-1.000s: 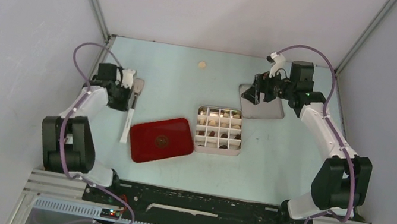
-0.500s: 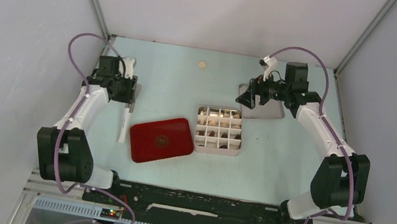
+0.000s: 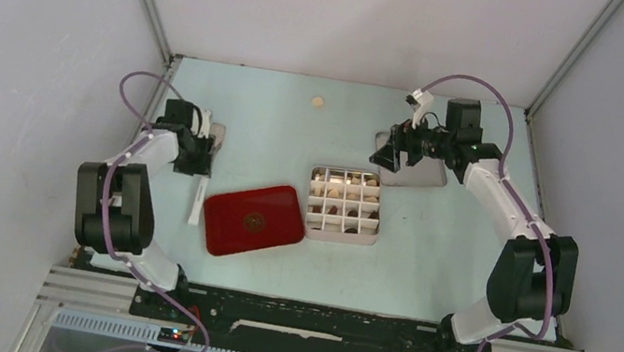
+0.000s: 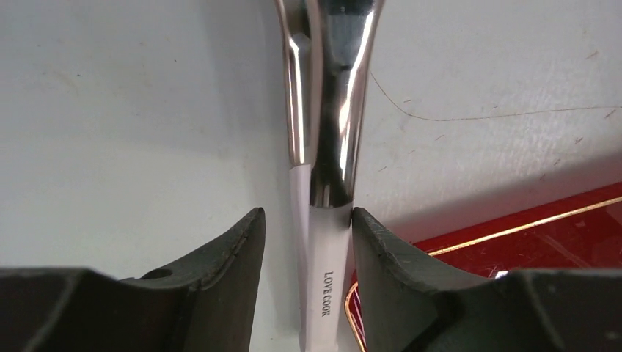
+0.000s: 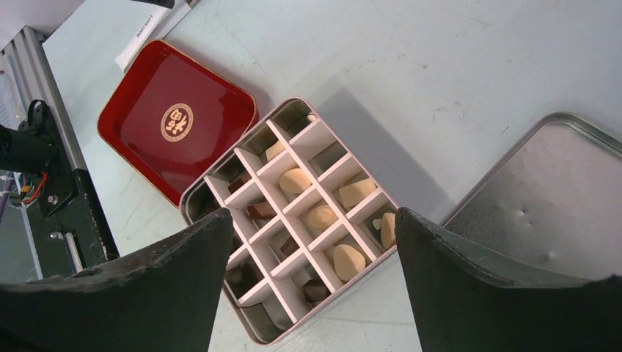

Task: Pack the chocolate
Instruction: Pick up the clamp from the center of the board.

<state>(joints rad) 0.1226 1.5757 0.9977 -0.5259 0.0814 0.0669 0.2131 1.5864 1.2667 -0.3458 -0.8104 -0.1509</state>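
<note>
Counter (image 3: 426, 270): pale blue-green, filling the middle of the overhead frame, with both arm bases at its bottom edge.
Red tray (image 3: 230, 220): left of centre and nearest the bases, a rounded rectangle with a round gold emblem (image 3: 255, 220) in its middle.
Utensil (image 3: 196, 200): long, lying just left of the tray; it has a white handle printed LOVE COOK and a shiny metal part beyond it.
Left gripper (image 4: 304, 220): at centre left, low over the utensil. Its fingers sit on either side of the white handle. One touches it and a gap shows beside the other, so they are parted, not clamped.
Tin box (image 3: 340, 238): at centre, just right of the tray, split by white dividers into small square cells.
Chocolate (image 5: 321, 217): inside the cells, cream-white pieces along one side and dark brown pieces along the other; a few cells look bare.
Lid (image 5: 543, 213): flat silver, beyond the box at upper right.
Right gripper (image 5: 309, 218): above the lid's left end, fingers spread wide and holding nothing.
Small tan disc (image 3: 319, 101): alone near the far edge, at upper centre.
</note>
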